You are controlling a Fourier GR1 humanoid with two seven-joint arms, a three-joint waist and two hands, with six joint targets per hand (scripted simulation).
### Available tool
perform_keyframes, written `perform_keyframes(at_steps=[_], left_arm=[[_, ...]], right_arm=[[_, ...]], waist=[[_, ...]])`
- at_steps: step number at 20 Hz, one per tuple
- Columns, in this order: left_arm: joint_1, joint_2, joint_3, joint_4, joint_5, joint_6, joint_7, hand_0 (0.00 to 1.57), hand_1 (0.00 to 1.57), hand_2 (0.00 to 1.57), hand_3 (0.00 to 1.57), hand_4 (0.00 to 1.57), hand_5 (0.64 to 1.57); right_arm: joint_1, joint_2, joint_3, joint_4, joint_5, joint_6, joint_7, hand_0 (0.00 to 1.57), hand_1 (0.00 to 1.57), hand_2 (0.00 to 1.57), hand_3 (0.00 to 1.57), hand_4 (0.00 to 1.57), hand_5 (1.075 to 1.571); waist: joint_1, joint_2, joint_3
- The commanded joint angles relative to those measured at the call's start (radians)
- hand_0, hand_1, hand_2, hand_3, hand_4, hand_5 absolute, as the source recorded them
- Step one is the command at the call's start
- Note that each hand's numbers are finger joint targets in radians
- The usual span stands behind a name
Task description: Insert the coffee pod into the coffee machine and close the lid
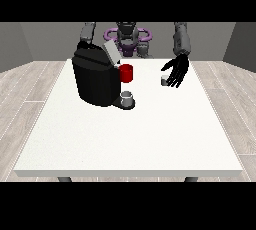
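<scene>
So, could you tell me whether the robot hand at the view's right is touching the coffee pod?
Cannot tell. In the front view the robot hand overlaps the coffee pod's right edge, fingers spread downward, but neither contact nor a gap shows plainly.

Coffee machine (96, 80) on table (130, 139) left, coffee pod (164, 80) right

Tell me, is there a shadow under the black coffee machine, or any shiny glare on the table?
Front view: the coffee machine casts no clear shadow; the white table looks evenly lit, no glare; the machine's black body hides its own details.
</scene>
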Motion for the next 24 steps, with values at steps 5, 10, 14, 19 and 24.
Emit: perform_keyframes(at_steps=[5,10,14,19,24], left_arm=[[-0.048,-0.011,-0.054,0.106,-0.175,0.166,-0.087,1.04,1.04,1.11,0.91,0.46,1.571],[-0.111,0.005,-0.104,0.158,-0.255,0.089,-0.021,0.83,0.83,1.00,0.86,0.34,1.571],[-0.063,0.021,-0.151,0.177,-0.312,0.047,-0.038,0.76,0.76,0.93,0.77,0.35,1.571],[-0.153,-0.029,-0.116,0.254,-0.344,0.068,-0.039,0.79,0.79,0.98,0.87,0.40,1.571],[-0.121,-0.055,-0.120,0.270,-0.367,0.055,-0.079,1.15,1.15,1.26,1.16,0.47,1.571]], right_arm=[[-0.014,0.015,0.039,0.046,0.042,-0.003,-0.050,0.00,0.00,0.00,0.00,0.00,1.571],[-0.132,-0.005,-0.017,0.088,0.020,-0.007,0.047,0.00,0.00,0.00,0.00,0.00,1.571],[-0.050,0.006,-0.022,0.148,-0.008,0.017,-0.037,0.00,0.00,0.00,0.00,0.00,1.571],[-0.102,-0.017,-0.050,0.211,-0.017,0.033,-0.049,0.00,0.00,0.00,0.00,0.00,1.571],[-0.018,0.014,-0.032,0.224,-0.017,0.008,-0.029,0.00,0.00,0.00,0.00,0.00,1.571]], waist=[[-0.016,0.037,-0.0001],[-0.006,0.031,0.0000],[0.017,-0.018,0.0005],[0.010,0.003,0.0001],[0.014,-0.100,0.0000]])
